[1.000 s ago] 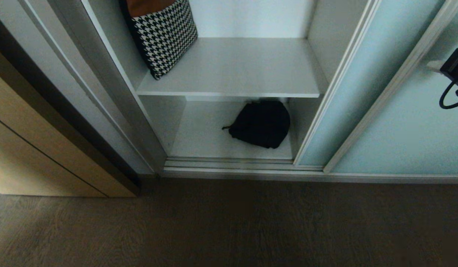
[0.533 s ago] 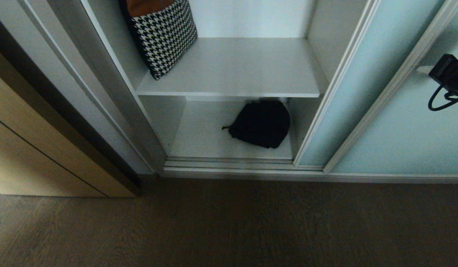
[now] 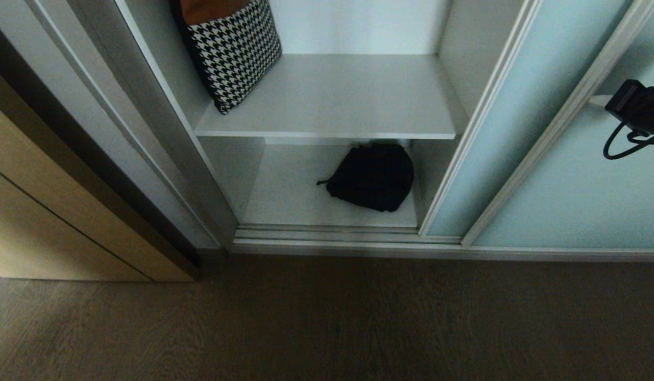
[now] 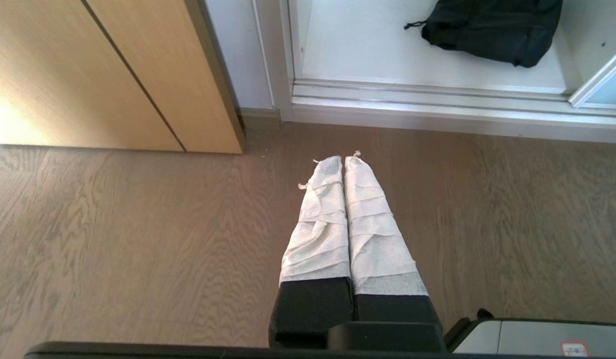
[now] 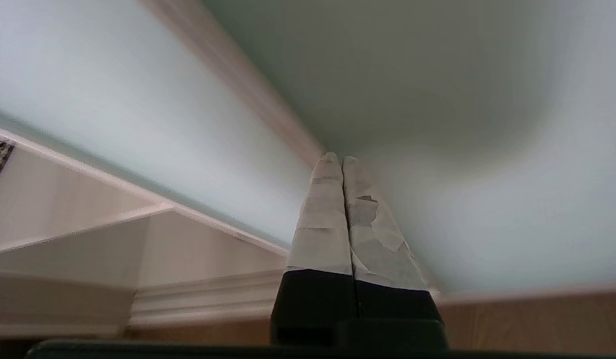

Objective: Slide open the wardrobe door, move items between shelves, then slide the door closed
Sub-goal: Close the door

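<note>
Floor [image 3: 327, 323]: grey-brown wood-grain planks, running up to a silver double-track sill [image 3: 327, 235] at the foot of a built-in wardrobe. To the robot's left stood a tan wood-grain panel [image 3: 52, 211] with a thin dark seam. Wardrobe opening: uncovered, showing two wide flat white-grey shelves. The upper shelf [image 3: 337, 98] carried a black-and-white houndstooth cushion with a brown top [image 3: 232, 53], leaning upright against the left side wall. The lower shelf [image 3: 290, 190] carried the soft, lumpy black fabric bag [image 3: 373, 177], set toward the right side of the compartment, close to the right wall and partly under the front edge of the upper board. The bag lay flat, its long axis roughly parallel to the shelf's front edge, its small strap [image 3: 323, 182] pointing toward the robot's left. The tall frosted pale blue-green sliding wardrobe door with thin silver frame [image 3: 491, 137] stood pushed aside to the right of the opening, overlapping a second similar panel [image 3: 581, 201]. Right gripper [image 5: 336, 158]: white-wrapped fingers clenched together on nothing, tips at or just beside the silver frame strip of the glass; contact could not be told. Left gripper [image 4: 337, 158]: likewise clenched and empty, parked low over the floor, well short of the sill.
</note>
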Controlling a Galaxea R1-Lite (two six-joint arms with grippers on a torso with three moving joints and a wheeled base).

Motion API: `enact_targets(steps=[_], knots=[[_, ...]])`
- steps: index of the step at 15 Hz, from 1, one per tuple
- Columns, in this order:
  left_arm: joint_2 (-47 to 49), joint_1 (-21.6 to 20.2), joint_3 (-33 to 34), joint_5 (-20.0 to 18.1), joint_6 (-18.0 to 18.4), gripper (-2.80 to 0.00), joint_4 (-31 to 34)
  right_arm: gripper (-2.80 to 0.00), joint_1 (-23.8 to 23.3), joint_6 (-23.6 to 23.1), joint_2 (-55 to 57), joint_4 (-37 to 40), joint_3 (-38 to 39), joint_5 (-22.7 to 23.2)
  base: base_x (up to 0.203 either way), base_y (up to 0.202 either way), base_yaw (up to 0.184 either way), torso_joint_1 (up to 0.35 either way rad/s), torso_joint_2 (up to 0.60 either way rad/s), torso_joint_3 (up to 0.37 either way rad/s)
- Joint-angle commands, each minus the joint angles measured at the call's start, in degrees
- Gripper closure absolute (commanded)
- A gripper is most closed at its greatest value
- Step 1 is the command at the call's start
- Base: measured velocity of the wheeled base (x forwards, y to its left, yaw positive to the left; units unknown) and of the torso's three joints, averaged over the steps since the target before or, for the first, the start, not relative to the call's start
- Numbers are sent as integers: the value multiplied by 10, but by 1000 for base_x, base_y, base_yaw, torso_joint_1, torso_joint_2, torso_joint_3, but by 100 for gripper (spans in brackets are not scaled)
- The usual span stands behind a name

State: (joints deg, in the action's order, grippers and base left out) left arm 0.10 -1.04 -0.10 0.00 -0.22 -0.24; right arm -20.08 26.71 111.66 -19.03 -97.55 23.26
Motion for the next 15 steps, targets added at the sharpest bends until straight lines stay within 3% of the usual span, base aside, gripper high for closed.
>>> enact_targets(steps=[1,6,15], knots=[[1,0,0,0,0,0,0,0,1,-1,10,-22,-1,-9,0,0,0,0,0,0],[1,0,0,0,0,0,0,0,4,1,1,-22,6,-10,0,0,0,0,0,0],[1,0,0,0,0,0,0,0,75,-10,-24,-42,55,-13,0,0,0,0,0,0]])
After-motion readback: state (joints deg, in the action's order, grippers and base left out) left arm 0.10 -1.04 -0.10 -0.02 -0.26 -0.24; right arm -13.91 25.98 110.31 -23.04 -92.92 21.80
